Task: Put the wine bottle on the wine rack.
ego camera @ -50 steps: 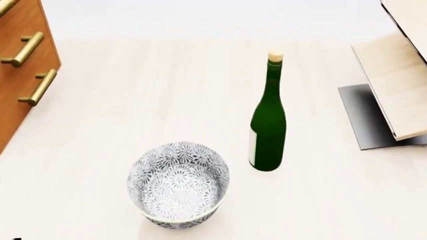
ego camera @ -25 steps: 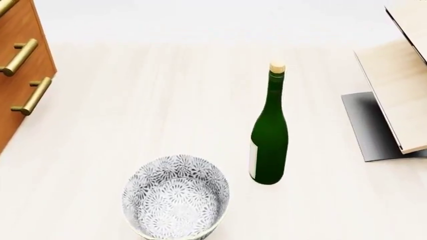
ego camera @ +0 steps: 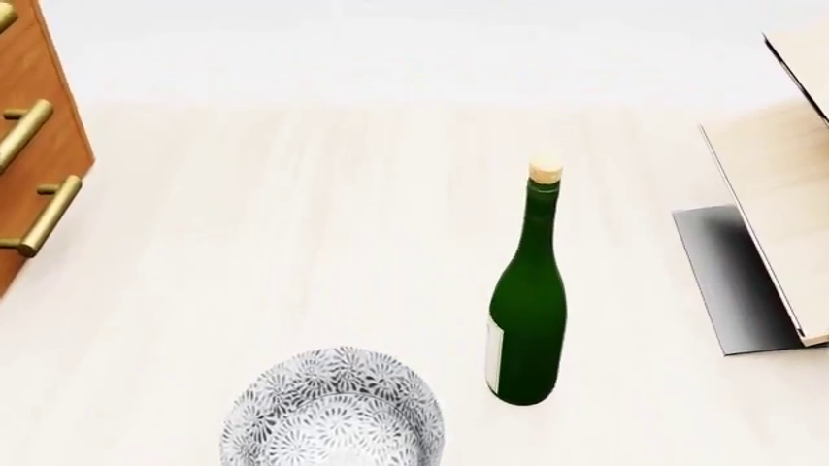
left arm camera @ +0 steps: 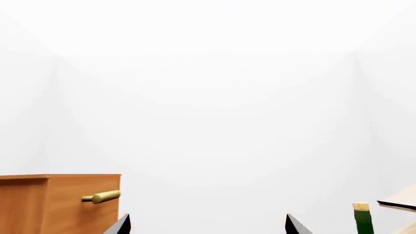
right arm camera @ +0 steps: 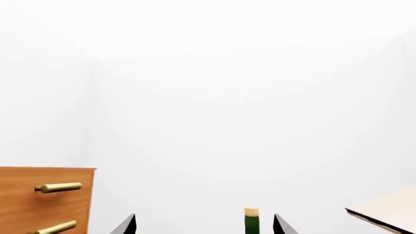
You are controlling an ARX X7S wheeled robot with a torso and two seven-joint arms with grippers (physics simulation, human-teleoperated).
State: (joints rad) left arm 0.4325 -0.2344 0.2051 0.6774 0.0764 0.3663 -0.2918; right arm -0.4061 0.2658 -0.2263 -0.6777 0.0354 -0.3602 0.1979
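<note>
Both sets of fingers are standing spread wide and holding nothing: only the dark tips of the left gripper [left arm camera: 206,225] are poking into the left wrist view, and the tips of the right gripper [right arm camera: 204,224] are doing the same in the right wrist view. Neither gripper is showing in the head view.

You are looking at the wine bottle [ego camera: 529,311] standing upright on the pale table [ego camera: 285,233], cork up, untouched. The patterned bowl [ego camera: 330,413] is sitting just beside the bottle, toward the robot and to its left. The wine rack [ego camera: 778,204] is waiting well apart from the bottle, on its right, its slanted boards only partly in view. The drawer cabinet [ego camera: 33,146] is standing far off on the bottle's left.

Over the last second the whole scene has been sliding down the head view: the bottle is sitting lower, the bowl is slipping off the lower edge, and the rack is edging outward. That is suggesting your head or torso is moving, not the objects. For the task, nothing is done yet; the reach for the bottle is still ahead. From the right wrist, the bottle's cork is lining up between the spread tips, so that arm is looking the likelier one.
</note>
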